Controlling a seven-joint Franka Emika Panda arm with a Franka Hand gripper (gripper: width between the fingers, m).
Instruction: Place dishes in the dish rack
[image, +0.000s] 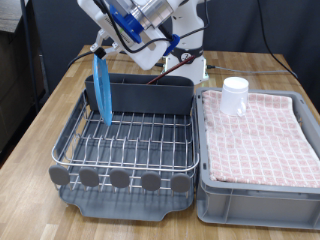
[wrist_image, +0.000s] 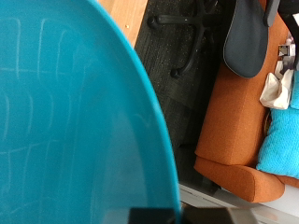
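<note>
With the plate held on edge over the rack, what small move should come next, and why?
Probably lower it a little further: the end effector grips the light-blue plate upright, its bottom edge still above the dish rack wires, so it should settle between them before release.

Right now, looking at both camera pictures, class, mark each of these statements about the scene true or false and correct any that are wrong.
1. The light-blue plate stands on edge over the dish rack. True.
2. The white cup is inside the wire rack. False: it sits on the checkered cloth in the grey tub, at the exterior view's right.
3. The gripper is at the plate's upper edge. True.
4. The plate lies flat on the wooden table. False: it is upright above the rack's wires, near the grey trough.
5. In the wrist view the plate fills much of the picture. True.
</note>
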